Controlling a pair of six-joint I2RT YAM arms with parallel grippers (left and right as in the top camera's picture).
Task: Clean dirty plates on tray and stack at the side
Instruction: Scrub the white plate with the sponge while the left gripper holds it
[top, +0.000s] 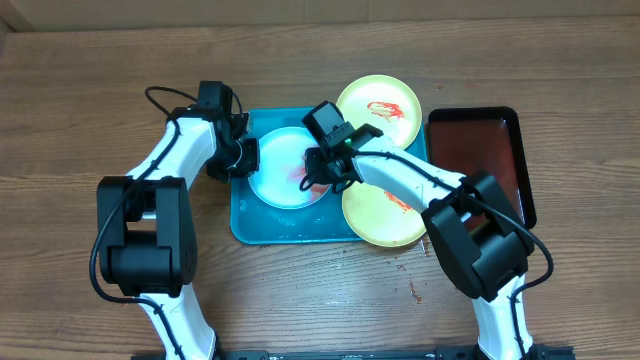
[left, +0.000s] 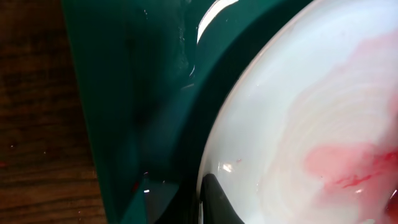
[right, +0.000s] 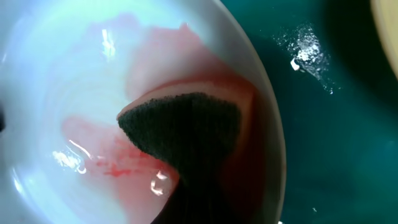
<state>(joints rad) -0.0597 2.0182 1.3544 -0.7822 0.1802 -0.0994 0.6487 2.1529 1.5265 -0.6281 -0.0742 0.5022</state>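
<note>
Steadying the white plate (top: 275, 185) by its left rim, the left gripper (top: 245, 158) clamps it. The right gripper (top: 320, 175), closed on a sponge (right: 183, 134), presses the sauce smear (right: 115, 167) on its right side.

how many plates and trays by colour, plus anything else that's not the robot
pale blue-white plate: 1
yellow-green plates: 2
turquoise tray: 1
dark brown-red tray: 1
dark scrub pad: 1
total: 6
</note>
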